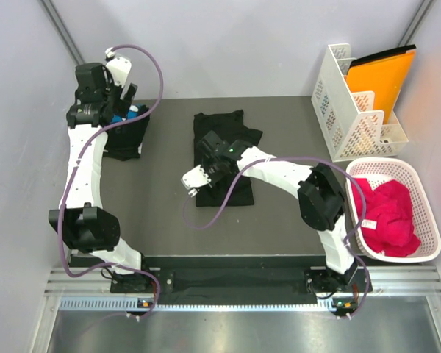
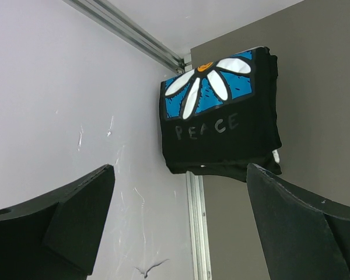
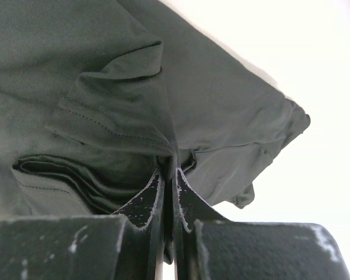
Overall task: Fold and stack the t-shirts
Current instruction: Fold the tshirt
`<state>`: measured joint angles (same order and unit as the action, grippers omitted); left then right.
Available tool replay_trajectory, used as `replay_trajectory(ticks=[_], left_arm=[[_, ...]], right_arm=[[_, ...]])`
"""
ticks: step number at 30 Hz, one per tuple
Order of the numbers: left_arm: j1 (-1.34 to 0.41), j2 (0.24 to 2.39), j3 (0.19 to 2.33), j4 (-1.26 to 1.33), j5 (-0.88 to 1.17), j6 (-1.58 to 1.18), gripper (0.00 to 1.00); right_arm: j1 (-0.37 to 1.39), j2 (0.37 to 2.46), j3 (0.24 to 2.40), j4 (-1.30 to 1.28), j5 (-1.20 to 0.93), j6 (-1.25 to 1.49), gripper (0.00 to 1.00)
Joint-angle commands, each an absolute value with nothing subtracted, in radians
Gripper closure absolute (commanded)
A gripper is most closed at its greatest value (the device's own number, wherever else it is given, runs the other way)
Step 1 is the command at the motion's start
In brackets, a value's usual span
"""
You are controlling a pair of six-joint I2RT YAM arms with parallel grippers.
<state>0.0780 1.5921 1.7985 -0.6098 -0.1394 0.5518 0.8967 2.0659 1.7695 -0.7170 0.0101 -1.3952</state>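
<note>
A folded black t-shirt (image 2: 221,125) with a blue print of white petals and the word PEACE lies at the table's far left corner (image 1: 125,140). My left gripper (image 2: 181,224) hangs above and short of it, open, with nothing between its fingers; in the top view the left gripper (image 1: 136,107) is over the shirt's far edge. A second black t-shirt (image 1: 231,193) lies partly folded in the middle of the table, print hidden. My right gripper (image 1: 216,166) is over its upper half. In the right wrist view the right gripper (image 3: 170,172) is shut on a bunched fold of this t-shirt (image 3: 111,116).
A white slotted rack (image 1: 353,110) holding an orange folder (image 1: 378,77) stands at the back right. In front of it sits a white basket (image 1: 422,195) with red cloth (image 1: 386,213). A wall and metal rail (image 2: 192,233) run along the table's left edge.
</note>
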Motion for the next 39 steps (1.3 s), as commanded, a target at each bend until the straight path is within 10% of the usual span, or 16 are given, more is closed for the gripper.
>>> replay_trajectory(ticks=[1,28,31,39], left_arm=[[0.084,1.543,1.784,-0.548,-0.143,0.545,0.01],[0.086,1.557,1.758,-0.523,-0.132,0.543,0.01],[0.086,1.555,1.756,-0.525,-0.126,0.538,0.01],[0.086,1.557,1.756,-0.523,-0.118,0.523,0.01]], right_arm=[[0.874,2.082,1.833,-0.675,0.02,-1.408,1.0],[0.831,2.213,1.891,-0.524,0.112,-1.407,1.0],[0.822,2.223,1.894,-0.451,0.133,-1.361,0.55],[0.815,2.168,1.888,-0.325,0.146,-1.312,0.23]])
